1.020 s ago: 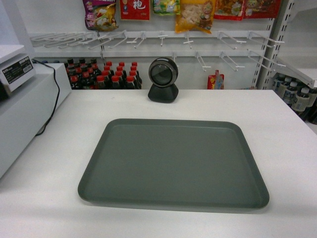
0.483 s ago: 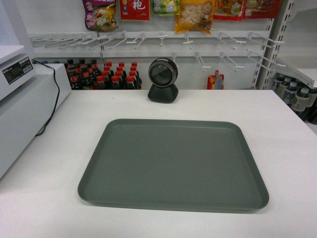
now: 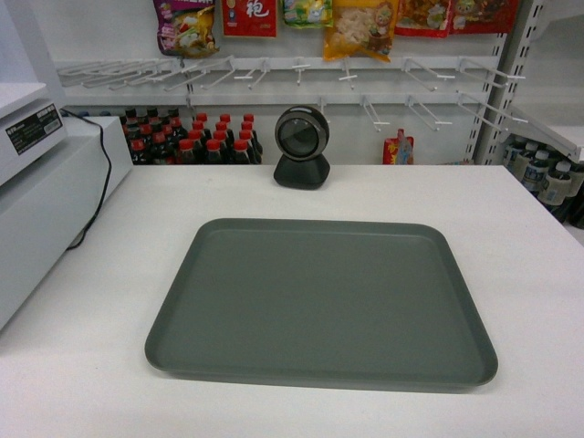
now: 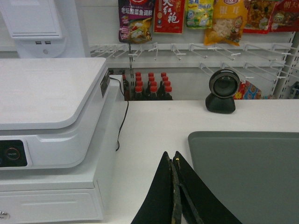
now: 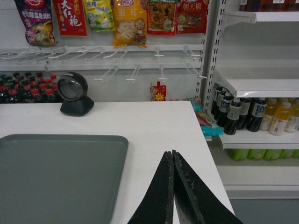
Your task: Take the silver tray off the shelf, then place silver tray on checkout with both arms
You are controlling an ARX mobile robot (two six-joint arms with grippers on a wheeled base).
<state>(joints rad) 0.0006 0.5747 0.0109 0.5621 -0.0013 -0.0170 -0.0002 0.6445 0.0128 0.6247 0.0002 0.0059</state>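
Observation:
The silver tray (image 3: 319, 301) lies flat on the white checkout (image 3: 511, 210), all of it in the head view. Neither arm shows in that view. In the left wrist view my left gripper (image 4: 172, 155) is shut on nothing and hangs above the checkout (image 4: 154, 121), just left of the tray's (image 4: 247, 172) left rim and apart from it. In the right wrist view my right gripper (image 5: 171, 152), also shut and empty, is over the checkout (image 5: 154, 121) to the right of the tray (image 5: 56, 177). A white shelf (image 5: 257, 86) stands beyond the counter's right end.
A white cash register (image 4: 46, 102) with a black cable (image 3: 100, 182) stands at the counter's left. A black round scanner (image 3: 301, 146) sits behind the tray. Bottles (image 3: 192, 141) stand and snack bags hang behind. The counter's right edge (image 5: 205, 154) drops off near my right gripper.

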